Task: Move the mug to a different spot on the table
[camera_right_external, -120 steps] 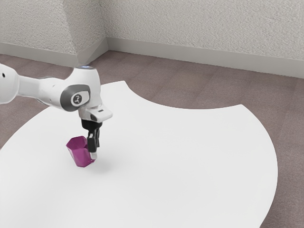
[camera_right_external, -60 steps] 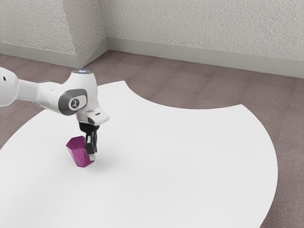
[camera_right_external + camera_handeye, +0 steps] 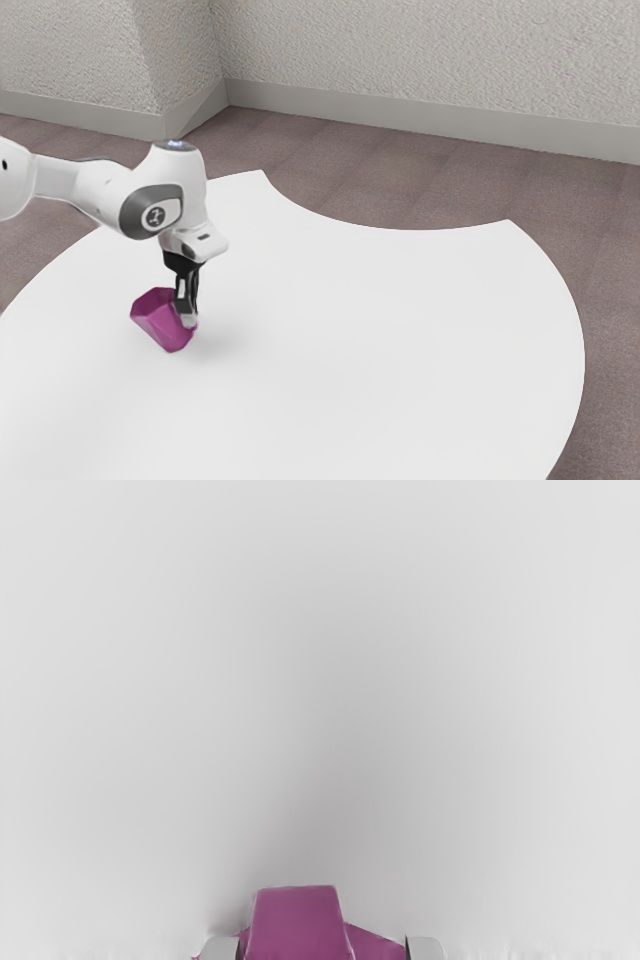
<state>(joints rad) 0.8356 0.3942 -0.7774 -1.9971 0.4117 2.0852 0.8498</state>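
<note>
At the nine-to-ten-o'clock sector of the table [image 3: 400,330] in the exterior view, the mug [image 3: 158,322], magenta, sits tilted. The gripper [image 3: 187,318] is clenched on its wall at the mug's three-o'clock side. Wrist view — the mug [image 3: 295,920] is lodged between both fingertips [image 3: 424,946]. Judged rigid, light and smooth-faced — likely to pivot. A deeper hold across the wall is advised.

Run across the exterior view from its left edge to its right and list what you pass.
White arm coming in at the left edge → magenta mug, tilted → long bare stretch of white table → brown floor at the right edge. The gripper overlaps the mug, so it is left out.
</note>
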